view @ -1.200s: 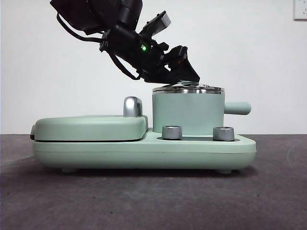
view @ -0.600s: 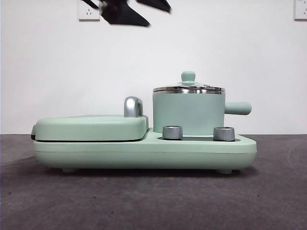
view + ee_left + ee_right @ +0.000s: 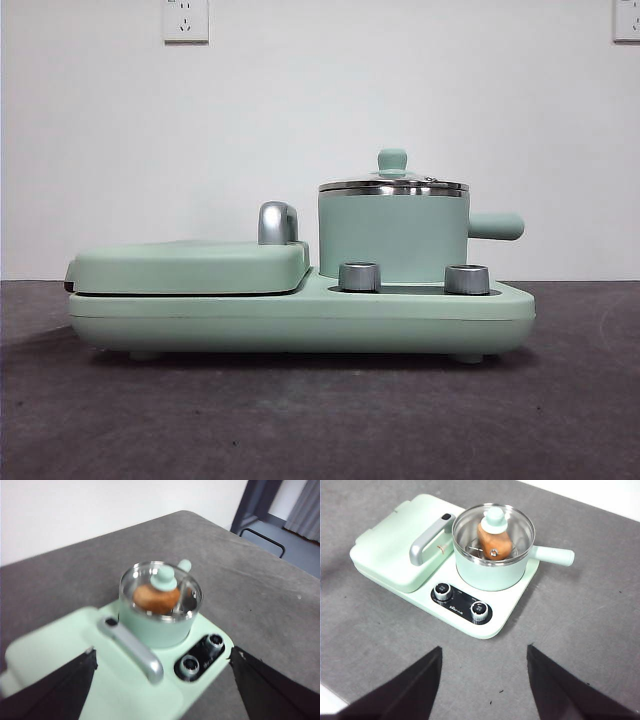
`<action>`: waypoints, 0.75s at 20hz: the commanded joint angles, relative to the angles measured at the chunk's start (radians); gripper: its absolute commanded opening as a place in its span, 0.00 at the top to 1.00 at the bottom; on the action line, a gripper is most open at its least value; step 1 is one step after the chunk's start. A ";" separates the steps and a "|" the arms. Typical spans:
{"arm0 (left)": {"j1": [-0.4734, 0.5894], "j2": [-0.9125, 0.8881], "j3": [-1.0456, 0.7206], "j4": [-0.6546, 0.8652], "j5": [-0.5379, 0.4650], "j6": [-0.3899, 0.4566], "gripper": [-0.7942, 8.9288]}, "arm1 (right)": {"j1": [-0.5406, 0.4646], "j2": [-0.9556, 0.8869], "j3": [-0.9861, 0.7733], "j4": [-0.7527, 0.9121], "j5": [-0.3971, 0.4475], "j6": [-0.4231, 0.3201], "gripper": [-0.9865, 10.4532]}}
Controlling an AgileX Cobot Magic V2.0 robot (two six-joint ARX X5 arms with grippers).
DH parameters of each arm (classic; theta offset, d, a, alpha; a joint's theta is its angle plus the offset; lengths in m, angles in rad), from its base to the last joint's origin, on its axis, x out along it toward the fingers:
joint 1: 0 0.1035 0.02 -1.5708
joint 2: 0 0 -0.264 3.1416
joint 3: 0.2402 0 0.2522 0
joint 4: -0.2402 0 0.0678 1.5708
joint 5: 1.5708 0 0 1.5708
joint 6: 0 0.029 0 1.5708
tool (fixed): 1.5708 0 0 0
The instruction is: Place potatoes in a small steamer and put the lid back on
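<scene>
Lidded steamer (image 3: 492, 565) beyond both end effectors

From the front, the pot's (image 3: 392, 236) green wall hides the potato completely, and the glass of the lid (image 3: 392, 183) shows only edge-on as a thin steel band. Neither arm appears in that view. The left wrist picture is soft: the potato (image 3: 155, 597) is a blurred orange-brown lump behind the lid's knob (image 3: 164, 579), its skin unreadable. In the right wrist picture the print beside the dials (image 3: 459, 601) is too small to read.
</scene>
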 commanded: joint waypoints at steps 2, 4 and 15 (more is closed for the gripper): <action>0.021 -0.216 -0.157 -0.012 -0.031 -0.138 0.48 | 0.007 0.028 0.010 0.010 -0.002 -0.016 0.68; 0.022 -0.290 -0.196 -0.073 -0.072 -0.162 0.48 | 0.007 0.040 0.010 -0.001 -0.002 -0.015 0.68; 0.021 -0.412 -0.200 -0.270 -0.071 -0.157 0.48 | 0.007 0.108 0.009 -0.012 0.000 -0.019 0.68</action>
